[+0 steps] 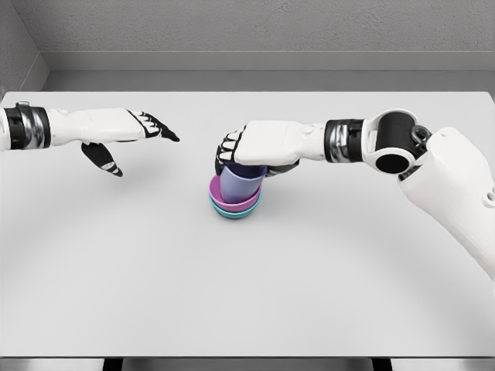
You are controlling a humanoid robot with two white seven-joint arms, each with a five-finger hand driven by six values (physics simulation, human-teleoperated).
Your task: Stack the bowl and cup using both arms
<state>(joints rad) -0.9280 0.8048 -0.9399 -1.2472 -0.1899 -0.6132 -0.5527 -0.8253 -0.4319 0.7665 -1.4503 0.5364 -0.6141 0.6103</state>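
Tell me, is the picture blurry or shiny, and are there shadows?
Head view: sharp all over, no glare; the light is soft and even, so the table shows only faint shadows, a pale one under the left hand and a darker smudge beneath the right hand, the cup and the bowls.

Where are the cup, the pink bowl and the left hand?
cup (241, 185), head view, on its lavender side wall below the right hand (246, 148).
pink bowl (232, 202), head view, on its front rim.
left hand (131, 137), head view, on the open palm area.
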